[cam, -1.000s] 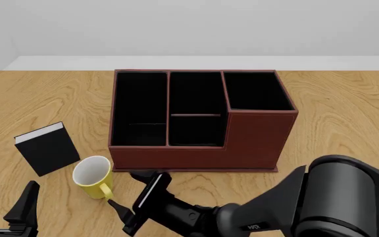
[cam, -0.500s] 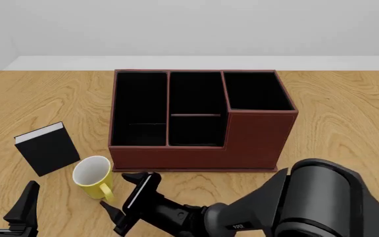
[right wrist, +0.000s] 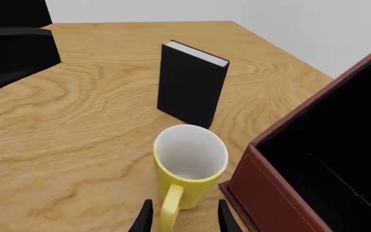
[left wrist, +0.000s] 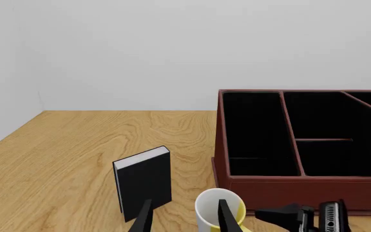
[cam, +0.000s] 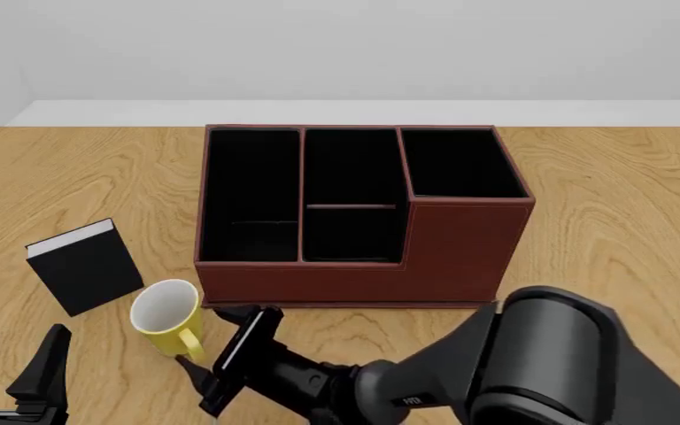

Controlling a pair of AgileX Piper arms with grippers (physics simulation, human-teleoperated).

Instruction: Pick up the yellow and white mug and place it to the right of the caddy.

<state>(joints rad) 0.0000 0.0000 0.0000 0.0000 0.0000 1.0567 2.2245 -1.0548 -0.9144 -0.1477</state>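
Note:
The yellow and white mug (cam: 163,312) stands upright on the table just left of the caddy's near corner, with its handle (right wrist: 170,209) pointing toward the arms. The caddy (cam: 358,270) is a large reddish-brown box with black compartments. My right gripper (cam: 205,340) is open and low at the mug. Its two fingertips (right wrist: 145,218) straddle the handle without closing on it. My left gripper (cam: 15,343) is open at the table's near left edge and holds nothing. In the left wrist view the mug (left wrist: 208,205) stands just beyond the left fingers (left wrist: 144,218).
A small black book (cam: 84,266) with white pages stands upright left of the mug. Bare wood lies to the right of the caddy (left wrist: 301,183). The right arm's large grey body (cam: 552,363) fills the near right corner.
The right gripper has slid left and a little forward, closing in on the mug's handle. The left arm, mug, book and caddy have not moved.

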